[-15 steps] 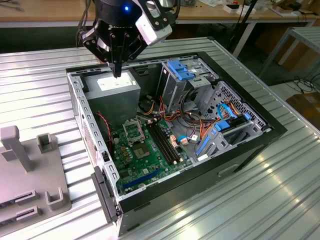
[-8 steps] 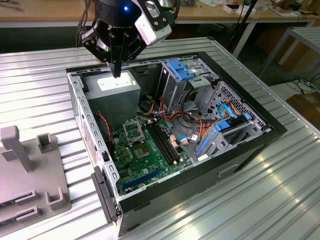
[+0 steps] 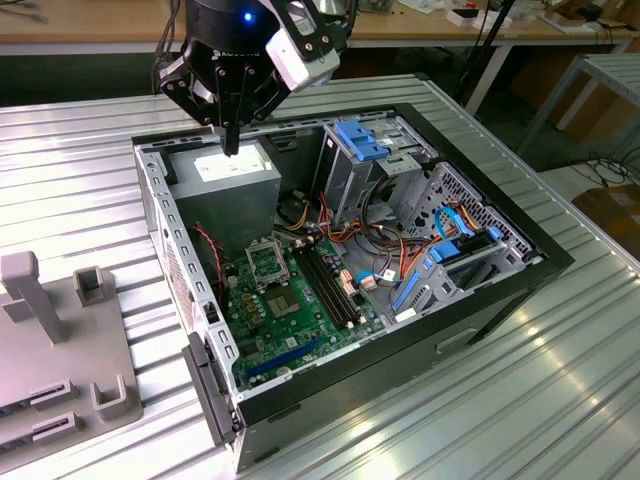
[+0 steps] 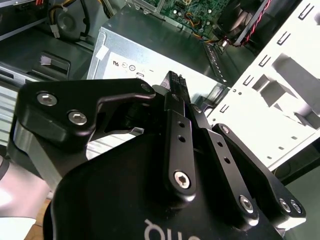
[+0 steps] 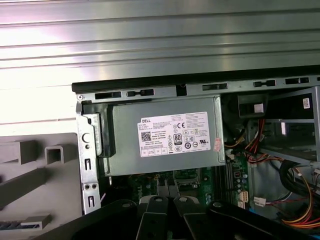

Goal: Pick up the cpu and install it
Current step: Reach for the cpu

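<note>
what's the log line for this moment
gripper: over power supply | fingers: shut | place: open computer case | socket: apart from gripper

Ribbed table (image 3: 480, 400), bright bare metal, catching glare. The power supply (image 5: 165, 160): matt grey metal, white paper label (image 5: 174, 134). The gripper (image 4: 176, 84) matt black, its screws (image 4: 182, 179) shiny metal. The board (image 3: 300, 345) glossy green; the stand (image 3: 60, 340) dull grey plastic.

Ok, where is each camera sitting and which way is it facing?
Exterior view: off the arm, looking down into the open case; gripper above the power supply.
First wrist view: on the arm, facing down at power supply and board; gripper links in front.
Second wrist view: on the arm, behind the gripper, looking along its shut jaws.
Shared: all see the power supply.
</note>
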You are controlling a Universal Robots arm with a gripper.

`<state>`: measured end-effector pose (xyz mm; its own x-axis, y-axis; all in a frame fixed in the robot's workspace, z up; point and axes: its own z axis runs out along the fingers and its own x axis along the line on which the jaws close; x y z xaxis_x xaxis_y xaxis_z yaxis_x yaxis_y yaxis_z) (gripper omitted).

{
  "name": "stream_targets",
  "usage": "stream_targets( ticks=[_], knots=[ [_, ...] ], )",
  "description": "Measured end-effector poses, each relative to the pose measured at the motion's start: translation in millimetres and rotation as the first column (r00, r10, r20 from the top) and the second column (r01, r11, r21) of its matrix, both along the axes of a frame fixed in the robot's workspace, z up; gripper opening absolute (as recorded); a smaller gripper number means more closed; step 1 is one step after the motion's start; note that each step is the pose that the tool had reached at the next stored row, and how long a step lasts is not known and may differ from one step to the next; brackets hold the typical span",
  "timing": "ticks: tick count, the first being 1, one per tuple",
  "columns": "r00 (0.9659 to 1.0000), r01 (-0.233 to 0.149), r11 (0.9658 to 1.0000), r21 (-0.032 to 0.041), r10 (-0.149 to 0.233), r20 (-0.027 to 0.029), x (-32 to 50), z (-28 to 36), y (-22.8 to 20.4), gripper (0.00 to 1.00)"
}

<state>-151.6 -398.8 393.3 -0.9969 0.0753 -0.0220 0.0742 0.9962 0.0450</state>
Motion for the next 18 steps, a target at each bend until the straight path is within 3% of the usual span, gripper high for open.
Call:
stream_targets(
  ticks=[18],
  knots=[
    [1.0000, 0.000, 1.0000, 0.0000, 0.000, 0.0000, -8.9, 0.0, 0.0, 0.11]
  ],
)
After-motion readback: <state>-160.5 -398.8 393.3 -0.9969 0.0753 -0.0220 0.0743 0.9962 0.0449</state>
